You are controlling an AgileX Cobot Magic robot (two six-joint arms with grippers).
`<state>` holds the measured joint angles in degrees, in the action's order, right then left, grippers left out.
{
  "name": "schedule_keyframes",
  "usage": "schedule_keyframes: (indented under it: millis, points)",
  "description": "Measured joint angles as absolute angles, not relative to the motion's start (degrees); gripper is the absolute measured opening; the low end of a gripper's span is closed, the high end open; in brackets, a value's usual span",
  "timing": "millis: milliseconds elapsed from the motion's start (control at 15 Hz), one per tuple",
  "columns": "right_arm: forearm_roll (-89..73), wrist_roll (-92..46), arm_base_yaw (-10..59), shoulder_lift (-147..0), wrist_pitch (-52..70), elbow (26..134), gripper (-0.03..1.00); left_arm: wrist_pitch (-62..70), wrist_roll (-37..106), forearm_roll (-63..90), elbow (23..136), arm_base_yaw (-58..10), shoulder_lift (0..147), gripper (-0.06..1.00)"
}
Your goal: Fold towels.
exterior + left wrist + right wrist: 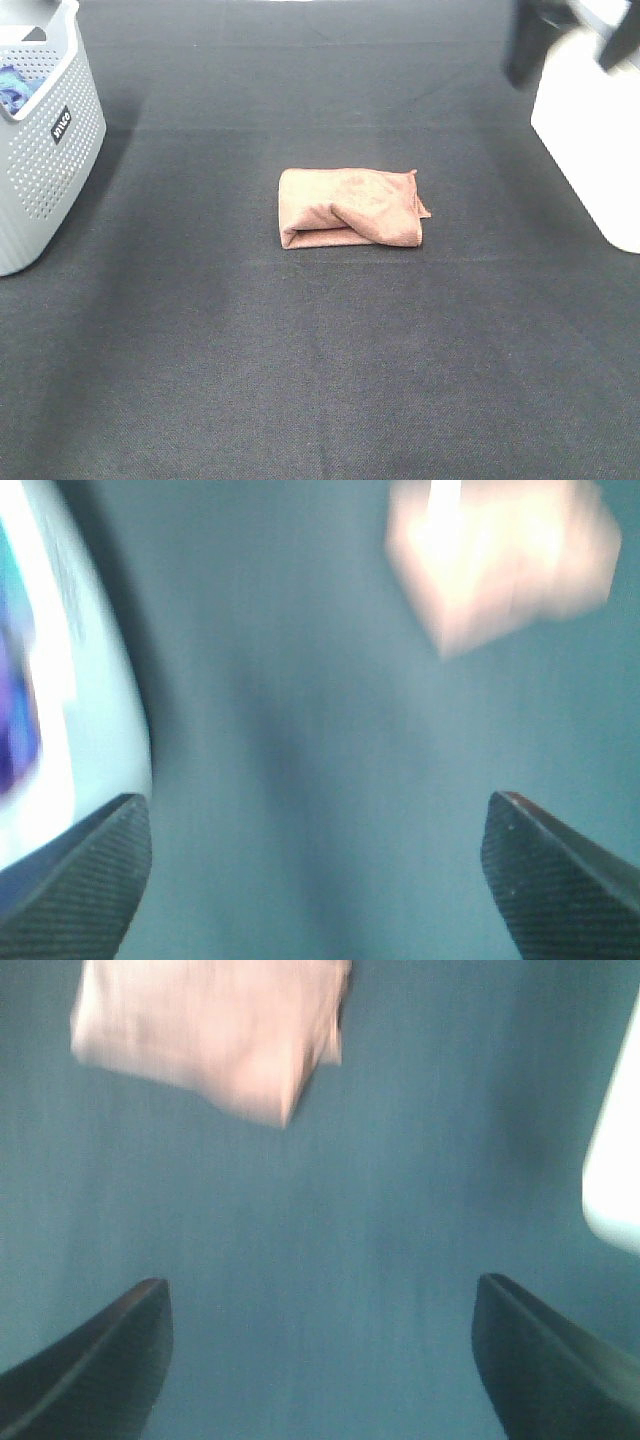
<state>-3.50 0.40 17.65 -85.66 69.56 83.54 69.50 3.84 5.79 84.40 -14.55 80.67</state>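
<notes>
One folded towel (351, 207) on table (300, 380)

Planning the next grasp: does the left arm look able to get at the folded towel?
Probably yes. The left gripper is open and empty, and only bare dark cloth lies between it and the towel. The grey basket sits off to the side.

left gripper (315, 880): two black fingers (85, 875), wedge-shaped, fine dotted grip texture across inner faces, tapering to thin edges. right gripper (320, 1360): same pair of dark wedge fingers (95, 1365), blurred, surface texture not readable. in exterior high view, dark blurred arm part (530, 45) above white bin (590, 140); details indistinct.
</notes>
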Motion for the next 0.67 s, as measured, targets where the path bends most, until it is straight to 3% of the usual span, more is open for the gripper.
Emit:
schedule_keyframes:
  millis: [333, 667]
  points:
    - [-3.7, 0.4, 17.8, -65.7, 68.2, 58.8, 0.78, 67.5, 3.0, 5.6, 53.3, -14.6, 54.8, 0.85]
    - [-3.8, 0.0, 17.8, -44.4, 68.0, 35.4, 0.78, 67.2, 3.4, 5.4, 34.3, -14.6, 27.9, 0.85]
